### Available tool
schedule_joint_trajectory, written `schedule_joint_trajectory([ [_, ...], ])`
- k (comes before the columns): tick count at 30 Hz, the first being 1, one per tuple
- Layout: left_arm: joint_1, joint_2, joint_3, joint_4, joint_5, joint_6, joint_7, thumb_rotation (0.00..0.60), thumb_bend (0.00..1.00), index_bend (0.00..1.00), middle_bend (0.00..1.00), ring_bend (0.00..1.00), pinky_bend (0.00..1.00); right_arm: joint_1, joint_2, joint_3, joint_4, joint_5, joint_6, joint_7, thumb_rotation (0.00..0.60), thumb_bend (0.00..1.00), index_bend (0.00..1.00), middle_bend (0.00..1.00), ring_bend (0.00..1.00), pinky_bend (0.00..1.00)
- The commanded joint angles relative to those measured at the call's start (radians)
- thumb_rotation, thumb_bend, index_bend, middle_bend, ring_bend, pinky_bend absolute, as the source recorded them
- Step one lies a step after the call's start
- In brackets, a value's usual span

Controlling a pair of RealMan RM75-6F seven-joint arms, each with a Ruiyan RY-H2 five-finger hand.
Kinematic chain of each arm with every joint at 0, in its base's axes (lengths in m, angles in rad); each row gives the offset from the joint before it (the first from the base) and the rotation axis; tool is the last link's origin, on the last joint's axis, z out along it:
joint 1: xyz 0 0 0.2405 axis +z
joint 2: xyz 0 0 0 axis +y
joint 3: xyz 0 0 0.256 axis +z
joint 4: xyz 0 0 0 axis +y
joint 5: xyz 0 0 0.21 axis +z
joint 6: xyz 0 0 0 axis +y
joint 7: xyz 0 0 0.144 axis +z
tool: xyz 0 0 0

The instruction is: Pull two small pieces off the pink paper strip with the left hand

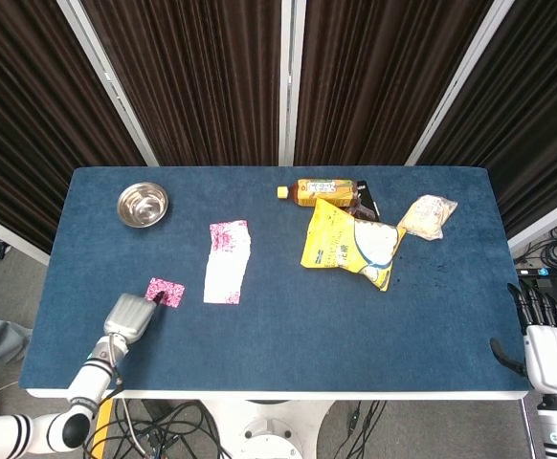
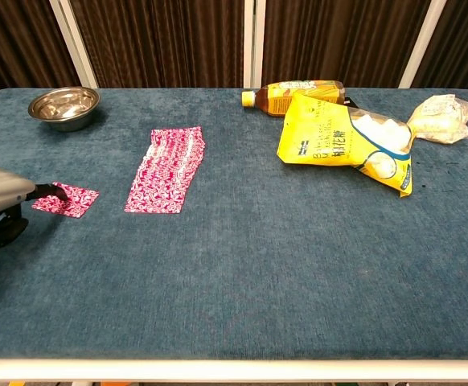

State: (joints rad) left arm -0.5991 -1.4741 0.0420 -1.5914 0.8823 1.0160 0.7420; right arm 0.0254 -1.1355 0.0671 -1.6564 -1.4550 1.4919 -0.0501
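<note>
left hand (image 1: 128,315) sits at about 8 o'clock on the blue table (image 1: 278,325), with a dark fingertip (image 2: 54,193) on the middle of a small torn pink piece (image 2: 65,199); whether it pinches the piece or only presses it flat i cannot tell. the piece lies apart from the pink paper strip (image 2: 167,170), which runs lengthwise toward 12 o'clock, left of the table's centre.

right hand (image 1: 549,349) hangs off the table edge at about 4 o'clock, fingers apart, holding nothing.

a steel bowl (image 1: 143,204) stands at about 10 o'clock, with nothing visible in it. a yellow bag (image 2: 342,145) lies at 2 o'clock, white contents showing through its clear window. a bottle of amber drink (image 2: 292,92) lies on its side just behind the bag, touching it. a small clear packet (image 2: 440,117) with pale contents lies further toward 3 o'clock, close beside the bag.
</note>
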Motion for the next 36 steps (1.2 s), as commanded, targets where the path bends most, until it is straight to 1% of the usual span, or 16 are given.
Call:
schedule_joint_trajectory([
  [1,-0.007,-0.014,-0.012,-0.018,0.045,0.022,-0.011,0.600,0.65,0.14,0.85,0.86,0.83,0.000,0.002,0.001,-0.004,-0.001,0.001,-0.003,0.600,0.21,0.00,0.00,0.00,0.00],
  [5,-0.021,-0.048,-0.028,-0.029,0.109,0.047,-0.011,0.600,0.65,0.14,0.85,0.86,0.82,0.003,0.006,0.003,-0.013,0.004,-0.003,-0.009,0.600,0.21,0.00,0.00,0.00,0.00],
  [8,-0.036,-0.072,-0.037,-0.034,0.126,0.035,-0.010,0.600,0.65,0.14,0.86,0.86,0.82,0.004,0.006,0.004,-0.017,0.005,-0.003,-0.012,0.600,0.21,0.00,0.00,0.00,0.00],
  [12,-0.052,-0.103,-0.036,-0.023,0.121,0.011,0.001,0.600,0.65,0.14,0.86,0.86,0.82,0.004,0.006,0.006,-0.016,0.009,-0.003,-0.008,0.600,0.21,0.00,0.00,0.00,0.00],
  [16,-0.065,-0.146,-0.038,0.013,0.100,-0.008,0.015,0.600,0.66,0.14,0.85,0.86,0.81,0.006,0.007,0.006,-0.009,0.015,-0.012,0.002,0.600,0.21,0.00,0.00,0.00,0.00],
  [22,-0.077,-0.200,-0.056,0.079,0.075,0.002,0.032,0.600,0.66,0.14,0.85,0.86,0.80,0.004,0.009,0.008,0.006,0.021,-0.013,0.028,0.600,0.21,0.00,0.00,0.00,0.00],
  [28,-0.072,-0.213,-0.057,0.111,0.058,0.010,0.032,0.600,0.67,0.14,0.85,0.86,0.80,0.003,0.010,0.009,0.021,0.028,-0.019,0.047,0.600,0.21,0.00,0.00,0.00,0.00],
  [36,-0.075,-0.200,-0.030,0.079,0.046,-0.009,0.057,0.600,0.67,0.14,0.85,0.86,0.80,0.004,0.005,0.003,0.023,0.020,-0.020,0.040,0.600,0.21,0.00,0.00,0.00,0.00],
])
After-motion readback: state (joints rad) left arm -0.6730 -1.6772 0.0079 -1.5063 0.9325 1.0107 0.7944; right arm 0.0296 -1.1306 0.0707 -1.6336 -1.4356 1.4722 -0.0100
